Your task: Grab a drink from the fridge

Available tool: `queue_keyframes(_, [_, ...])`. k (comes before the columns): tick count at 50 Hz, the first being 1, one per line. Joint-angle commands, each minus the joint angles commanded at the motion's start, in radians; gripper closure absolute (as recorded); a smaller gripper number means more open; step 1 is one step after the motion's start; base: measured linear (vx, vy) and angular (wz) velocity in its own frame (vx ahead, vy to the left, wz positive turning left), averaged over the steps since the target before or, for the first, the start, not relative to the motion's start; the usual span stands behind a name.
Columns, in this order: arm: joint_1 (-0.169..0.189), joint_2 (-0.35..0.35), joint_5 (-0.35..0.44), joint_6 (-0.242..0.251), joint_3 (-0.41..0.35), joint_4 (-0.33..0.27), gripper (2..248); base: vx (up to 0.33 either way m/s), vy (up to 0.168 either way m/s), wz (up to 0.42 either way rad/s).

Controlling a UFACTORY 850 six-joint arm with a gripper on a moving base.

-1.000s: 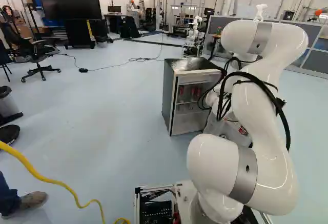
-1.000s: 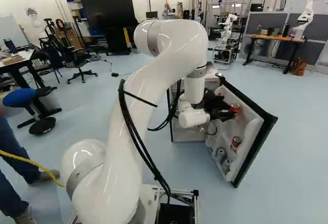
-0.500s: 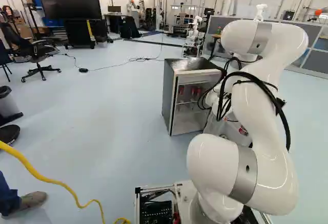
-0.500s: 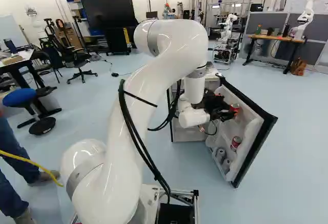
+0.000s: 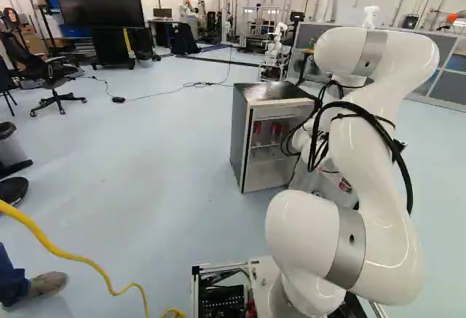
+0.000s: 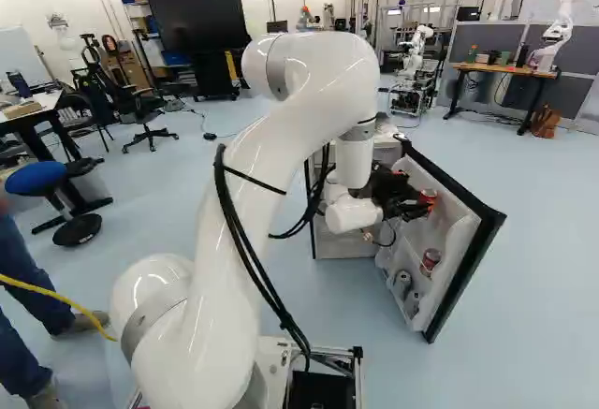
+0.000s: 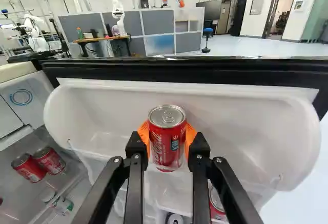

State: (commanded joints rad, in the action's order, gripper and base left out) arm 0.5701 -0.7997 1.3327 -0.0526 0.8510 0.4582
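The gripper (image 6: 426, 207) is closed on a red can (image 7: 167, 141), its orange pads (image 7: 190, 136) against both sides, a can's width apart. The can is upright at the fridge door's upper shelf (image 7: 246, 126); whether its base touches the shelf is hard to see.

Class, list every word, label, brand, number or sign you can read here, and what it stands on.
No word or number is clear enough to quote.
Red can in the claw: white lettering, sideways, partly turned away; small patch of print, too small.
Two red cans on the shelf: lettering blurred.
White panel beside them: blue ring, its print unreadable.
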Motion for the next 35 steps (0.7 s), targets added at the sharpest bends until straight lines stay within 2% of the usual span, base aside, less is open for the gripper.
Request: queue_keyframes(35, [-0.002,0.112,0.0,0.0,-0.136,0.0,161,0.0,0.0,0.0])
